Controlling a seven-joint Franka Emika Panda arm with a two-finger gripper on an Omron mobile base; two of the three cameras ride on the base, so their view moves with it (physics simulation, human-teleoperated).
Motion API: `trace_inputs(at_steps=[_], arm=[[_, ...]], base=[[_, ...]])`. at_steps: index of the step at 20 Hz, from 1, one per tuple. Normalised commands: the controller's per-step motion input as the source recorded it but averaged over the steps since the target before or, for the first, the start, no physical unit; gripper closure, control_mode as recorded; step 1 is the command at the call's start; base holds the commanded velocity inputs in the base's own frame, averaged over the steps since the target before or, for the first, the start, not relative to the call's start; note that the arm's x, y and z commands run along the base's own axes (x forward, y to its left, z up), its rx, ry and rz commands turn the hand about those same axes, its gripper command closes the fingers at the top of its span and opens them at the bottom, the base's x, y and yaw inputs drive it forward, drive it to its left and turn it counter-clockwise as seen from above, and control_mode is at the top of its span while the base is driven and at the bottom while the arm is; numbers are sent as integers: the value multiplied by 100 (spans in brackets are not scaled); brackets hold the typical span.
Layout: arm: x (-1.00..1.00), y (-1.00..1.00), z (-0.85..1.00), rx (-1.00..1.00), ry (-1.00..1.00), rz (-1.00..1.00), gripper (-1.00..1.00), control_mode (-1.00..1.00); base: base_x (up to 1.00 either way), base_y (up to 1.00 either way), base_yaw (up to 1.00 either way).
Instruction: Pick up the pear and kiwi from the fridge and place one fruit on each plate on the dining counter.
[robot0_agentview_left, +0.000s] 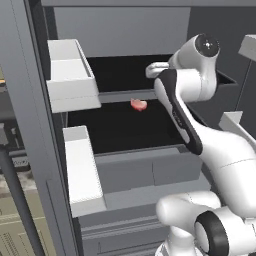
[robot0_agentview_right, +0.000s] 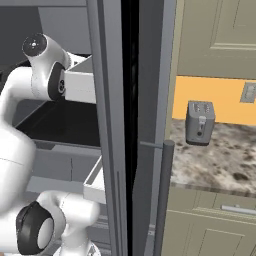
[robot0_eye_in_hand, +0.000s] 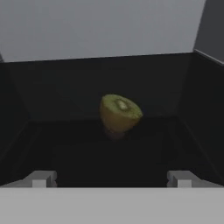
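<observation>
The fridge (robot0_agentview_left: 150, 165) stands open, its dark shelf recesses facing the robot, white door bins (robot0_agentview_left: 72, 75) at the left and grey drawers (robot0_agentview_left: 145, 172) below the lower shelf. The arm reaches into the upper shelf recess. In the hand view the gripper (robot0_eye_in_hand: 111, 178) has its two fingertips (robot0_eye_in_hand: 40, 178) set wide apart at either side of the bottom edge, with nothing between them. Ahead of the gripper, centred between the fingertips and well apart from them, a small fruit (robot0_eye_in_hand: 119, 113) rests on the black shelf floor; it shows a yellow-brown skin and a cut green face with a pale core, which reads as the kiwi, though it could be taken for the pear from colour alone. A pink lump (robot0_agentview_left: 139, 104) lies on the lower shelf, seen in the left base view just left of the arm's forearm. In the right base view the fridge door edge and its dark bar handle (robot0_agentview_right: 164, 195) stand in the foreground, with a grey toaster (robot0_agentview_right: 199, 122) on a mottled marble counter (robot0_agentview_right: 225, 160) to the right
</observation>
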Motion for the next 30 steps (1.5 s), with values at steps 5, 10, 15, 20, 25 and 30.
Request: trace_inputs(at_steps=[5, 10, 15, 20, 25, 30], arm=[[54, -2, 0, 3, 1, -3, -100, -100], [52, -2, 0, 2, 1, -2, -100, -100], [32, -1, -8, 2, 2, 0, -100, -100], [0, 0, -22, 0, 0, 0, -100, -100], [16, 0, -6, 1, 0, 0, -100, -100], [29, 0, -2, 1, 0, 0, -100, -100]], base=[[0, 0, 0], [0, 0, 0], [0, 0, 0], [0, 0, 0], [0, 0, 0], [0, 0, 0]])
